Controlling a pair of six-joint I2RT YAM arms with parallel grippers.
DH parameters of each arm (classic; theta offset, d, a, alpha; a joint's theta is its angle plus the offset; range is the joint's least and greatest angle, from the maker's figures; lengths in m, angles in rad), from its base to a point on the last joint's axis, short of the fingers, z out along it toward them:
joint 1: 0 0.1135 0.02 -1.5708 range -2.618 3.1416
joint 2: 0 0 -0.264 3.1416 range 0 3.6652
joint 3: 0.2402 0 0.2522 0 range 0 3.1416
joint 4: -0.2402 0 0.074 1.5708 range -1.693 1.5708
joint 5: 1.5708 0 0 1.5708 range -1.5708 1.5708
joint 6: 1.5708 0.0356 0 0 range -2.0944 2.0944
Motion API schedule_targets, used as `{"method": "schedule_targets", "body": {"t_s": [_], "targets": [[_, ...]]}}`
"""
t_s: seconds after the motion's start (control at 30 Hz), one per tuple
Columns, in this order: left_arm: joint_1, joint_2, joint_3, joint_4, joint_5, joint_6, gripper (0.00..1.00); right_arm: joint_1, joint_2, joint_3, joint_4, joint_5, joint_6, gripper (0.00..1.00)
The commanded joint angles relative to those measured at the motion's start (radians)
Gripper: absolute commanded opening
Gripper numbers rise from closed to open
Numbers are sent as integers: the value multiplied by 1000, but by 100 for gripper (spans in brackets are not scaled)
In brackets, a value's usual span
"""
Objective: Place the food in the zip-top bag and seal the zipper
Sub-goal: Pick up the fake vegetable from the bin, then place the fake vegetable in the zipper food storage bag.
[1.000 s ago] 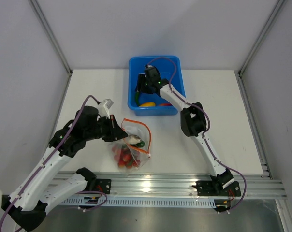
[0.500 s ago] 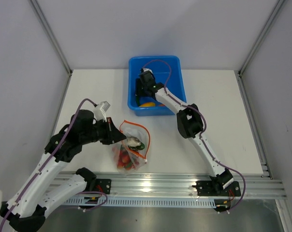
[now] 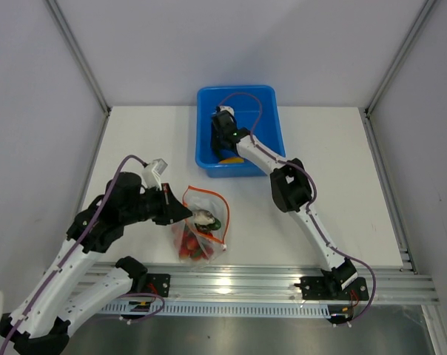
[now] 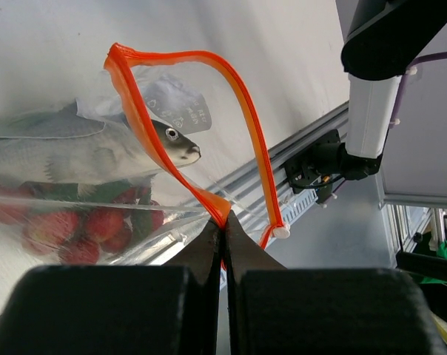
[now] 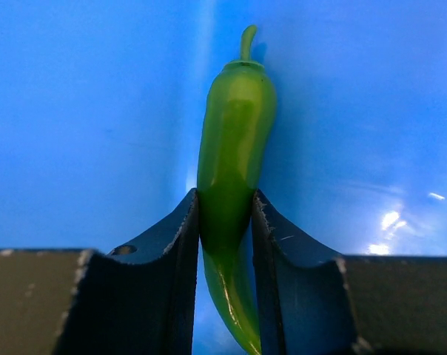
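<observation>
Right pincer [image 5: 225, 214] has moved down in blue tub [image 3: 275, 118]; I read it clamped on green pepper [image 5: 234, 140] | left pincer [image 4: 223, 231] clamped on zipper [image 4: 249, 111]

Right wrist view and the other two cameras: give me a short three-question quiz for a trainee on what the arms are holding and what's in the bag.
1. True or false: the right arm's jaws grip a long glossy green toy pepper inside the blue plastic tub.
2. Multiple choice: what do the left arm's jaws pinch? A, the orange-red zipper strip of the clear crinkly plastic bag; B, the tub's rim; C, nothing.
3. Short answer: which animal-shaped toy is in the bag with the small red toy strawberries?

Key: 1 true; 2 A; 3 the grey toy fish.
</observation>
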Motion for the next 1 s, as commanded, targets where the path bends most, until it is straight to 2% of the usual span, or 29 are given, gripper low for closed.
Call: {"method": "schedule_targets", "body": {"t_s": [0.0,0.3,0.43,0.63,0.7,0.77,0.83,0.97], "targets": [[13,34,22,26,46,15,1,-45,-90,-53,-50,18,3,0],[24,130,24,22,158,50,1,-115,-343,-119,-113,-116,0,0],[27,153,22,25,166,73,0,-124,-504,-273,-117,-134,-5,0],[32,167,22,58,186,72,1,-127,-784,-496,-180,-327,21,0],[32,176,30,66,194,75,1,-116,-864,-564,-266,-390,12,0],[33,183,39,68,195,78,1,-104,-901,-587,-346,-517,-46,0],[35,193,44,68,201,79,1,-72,-949,-602,-482,-605,-104,0],[35,199,42,77,205,70,1,-24,-1022,-639,-672,-720,-152,0]]}}
